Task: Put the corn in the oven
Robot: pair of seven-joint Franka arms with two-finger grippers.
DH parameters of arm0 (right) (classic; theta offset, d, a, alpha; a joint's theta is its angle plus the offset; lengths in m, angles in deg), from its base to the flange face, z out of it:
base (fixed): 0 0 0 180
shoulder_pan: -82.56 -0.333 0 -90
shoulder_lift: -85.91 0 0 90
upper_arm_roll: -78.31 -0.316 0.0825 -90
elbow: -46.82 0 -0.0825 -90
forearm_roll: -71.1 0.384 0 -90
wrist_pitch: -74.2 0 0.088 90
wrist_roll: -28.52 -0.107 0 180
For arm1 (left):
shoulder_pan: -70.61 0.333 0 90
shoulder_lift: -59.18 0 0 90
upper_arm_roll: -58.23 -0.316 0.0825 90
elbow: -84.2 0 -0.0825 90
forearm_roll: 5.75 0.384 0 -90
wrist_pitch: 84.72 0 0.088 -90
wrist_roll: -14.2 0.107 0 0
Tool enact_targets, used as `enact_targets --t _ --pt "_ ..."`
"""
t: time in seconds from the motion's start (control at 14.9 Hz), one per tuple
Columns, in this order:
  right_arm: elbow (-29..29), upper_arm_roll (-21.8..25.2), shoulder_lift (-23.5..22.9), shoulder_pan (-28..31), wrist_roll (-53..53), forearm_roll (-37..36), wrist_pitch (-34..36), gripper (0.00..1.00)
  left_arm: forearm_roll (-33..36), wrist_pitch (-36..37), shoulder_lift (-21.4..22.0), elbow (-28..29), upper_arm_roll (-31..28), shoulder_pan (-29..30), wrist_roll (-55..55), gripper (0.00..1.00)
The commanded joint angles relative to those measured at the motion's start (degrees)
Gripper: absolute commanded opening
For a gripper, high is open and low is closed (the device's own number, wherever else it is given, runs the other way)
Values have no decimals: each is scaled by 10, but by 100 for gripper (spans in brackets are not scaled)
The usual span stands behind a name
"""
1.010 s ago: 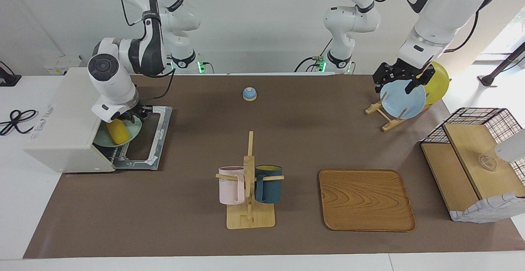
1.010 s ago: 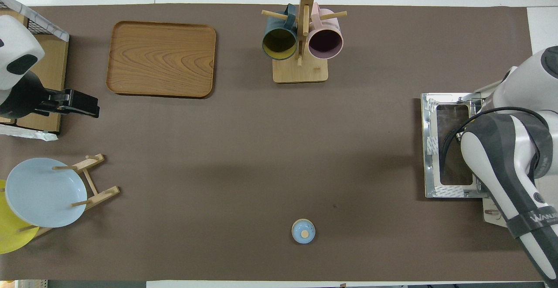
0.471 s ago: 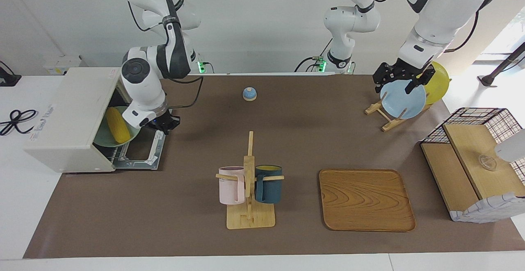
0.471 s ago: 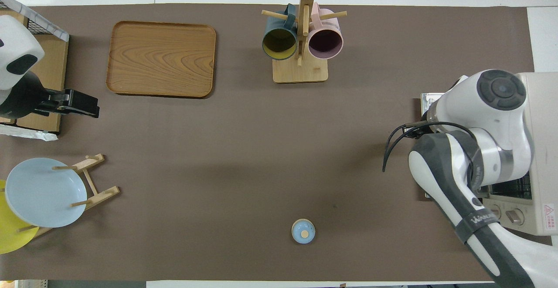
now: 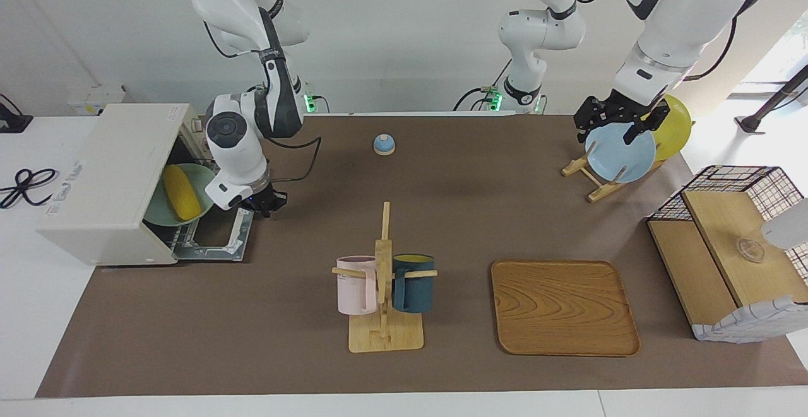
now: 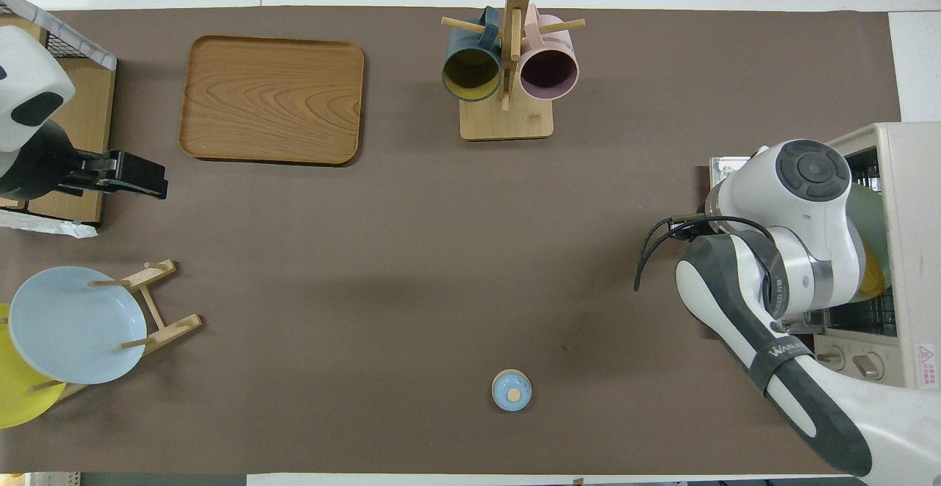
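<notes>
The bright yellow toy corn cob [image 5: 180, 192] lies on a pale green plate [image 5: 201, 185] inside the boxy off-white toaster oven [image 5: 107, 180], whose door [image 5: 222, 234] lies folded down. The right gripper [image 5: 264, 202] hangs over the door's outer edge, fingers closed, empty. The left gripper [image 5: 620, 120] waits with fingers spread near the round light-blue plate [image 5: 620, 154].

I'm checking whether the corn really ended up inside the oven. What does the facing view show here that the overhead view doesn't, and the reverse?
Only the facing view shows the corn whole, lying on a green plate in the oven's open mouth, and the right gripper shut and empty above the lowered door.

Only the overhead view shows the oven's control knobs; there the right arm hides most of the corn.

Both show the oven open and the left gripper waiting near the plate rack.
</notes>
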Motion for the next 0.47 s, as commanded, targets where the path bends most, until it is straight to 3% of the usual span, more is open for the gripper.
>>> enact_targets --t 0.0,0.4 --pt "-7 -2 -2 11 11 5 -14 0 12 6 2 2 -2 -2 -3 100" --pt "-6 -1 -2 12 26 -19 -9 0 12 6 2 2 -2 -2 -3 100"
